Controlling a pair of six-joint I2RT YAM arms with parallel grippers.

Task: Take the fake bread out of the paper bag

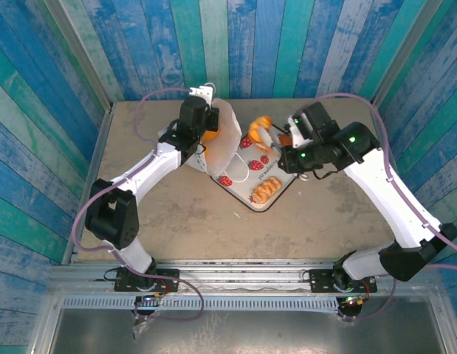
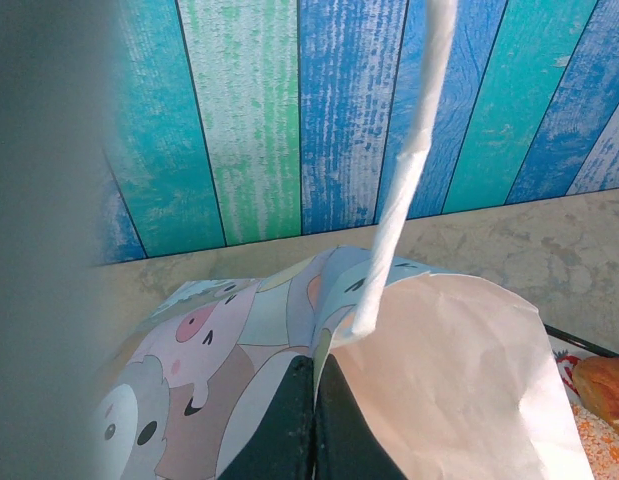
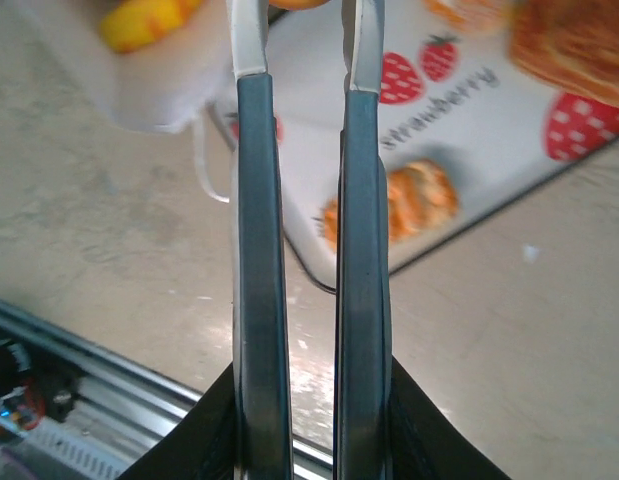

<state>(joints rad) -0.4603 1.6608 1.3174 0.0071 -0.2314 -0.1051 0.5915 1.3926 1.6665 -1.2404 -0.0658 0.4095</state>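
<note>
One bread (image 1: 262, 129) hangs above the tray (image 1: 243, 190), clamped in the right jaws; the left jaws pinch the bag (image 1: 227, 144) rim beside the tray. Next, I judge, lower it and release.

You're looking at a robot lab booth: 2 arms, left arm (image 1: 150, 173) and right arm (image 1: 390, 192), bolted to a metal rail (image 1: 243, 274) at a bare table (image 1: 176, 221) boxed in by painted plank walls (image 1: 235, 44).
</note>
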